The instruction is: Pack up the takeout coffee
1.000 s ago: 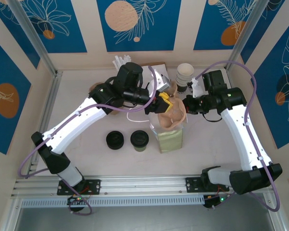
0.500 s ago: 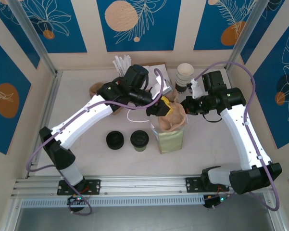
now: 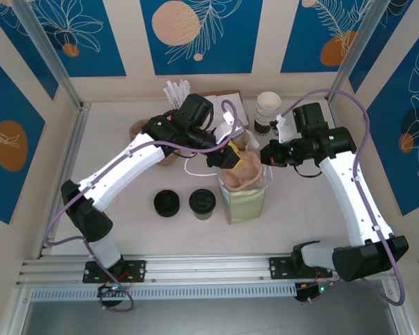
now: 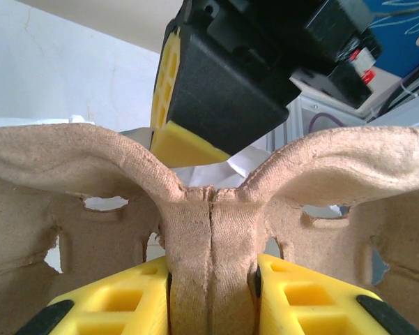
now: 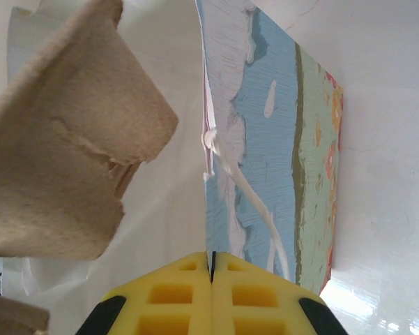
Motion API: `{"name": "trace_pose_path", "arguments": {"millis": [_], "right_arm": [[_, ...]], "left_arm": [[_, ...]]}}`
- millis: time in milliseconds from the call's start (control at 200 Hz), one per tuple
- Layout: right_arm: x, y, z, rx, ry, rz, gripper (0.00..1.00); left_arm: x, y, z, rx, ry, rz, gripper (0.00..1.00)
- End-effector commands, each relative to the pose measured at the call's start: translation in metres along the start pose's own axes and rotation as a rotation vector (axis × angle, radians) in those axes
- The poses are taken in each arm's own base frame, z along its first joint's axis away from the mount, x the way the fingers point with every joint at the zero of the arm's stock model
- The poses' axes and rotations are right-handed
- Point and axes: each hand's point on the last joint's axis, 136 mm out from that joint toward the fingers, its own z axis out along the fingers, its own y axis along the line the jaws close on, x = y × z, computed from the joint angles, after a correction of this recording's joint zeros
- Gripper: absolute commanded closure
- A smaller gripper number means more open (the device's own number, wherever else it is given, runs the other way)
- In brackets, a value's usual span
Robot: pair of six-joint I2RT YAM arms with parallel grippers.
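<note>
Left hand narrowly parted, pinching the centre ridge of the pulp cup carrier at the bag's mouth. Right hand clamped flat on the bag's rim (printed paper, blue-green). Takeout coffee upright on table, near the bag's 9 o'clock.

Left pincer cut by bottom edge, pulp carrier cropped sideways

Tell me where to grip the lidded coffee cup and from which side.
Probably the coffee cup by its sides just under the lid, from above, fingers fore and aft: it stands upright, with the lid stack left and the bag right.
</note>
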Motion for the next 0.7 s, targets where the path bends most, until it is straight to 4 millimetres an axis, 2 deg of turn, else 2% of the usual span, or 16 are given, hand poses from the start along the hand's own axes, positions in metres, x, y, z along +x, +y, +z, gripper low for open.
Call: {"name": "trace_pose_path", "arguments": {"millis": [0,375,505,550,690], "right_arm": [[0.007,0.005,0.001,-0.045,0.026,-0.018,0.98],[0.009,0.009,0.005,-0.066,0.034,-0.058,0.97],[0.008,0.01,0.007,-0.068,0.036,-0.061,0.94],[0.006,0.01,0.006,-0.067,0.032,-0.06,0.91],[0.0,0.011,0.001,-0.051,0.013,-0.023,0.74]], "left_arm": [[0.006,0.006,0.006,0.014,0.031,0.025,0.7],[0.022,0.026,0.023,-0.008,0.102,0.04,0.7],[0.028,0.032,0.029,-0.012,0.12,0.039,0.7],[0.029,0.033,0.031,-0.01,0.126,0.036,0.7],[0.033,0.037,0.035,-0.007,0.14,0.022,0.71]]}}
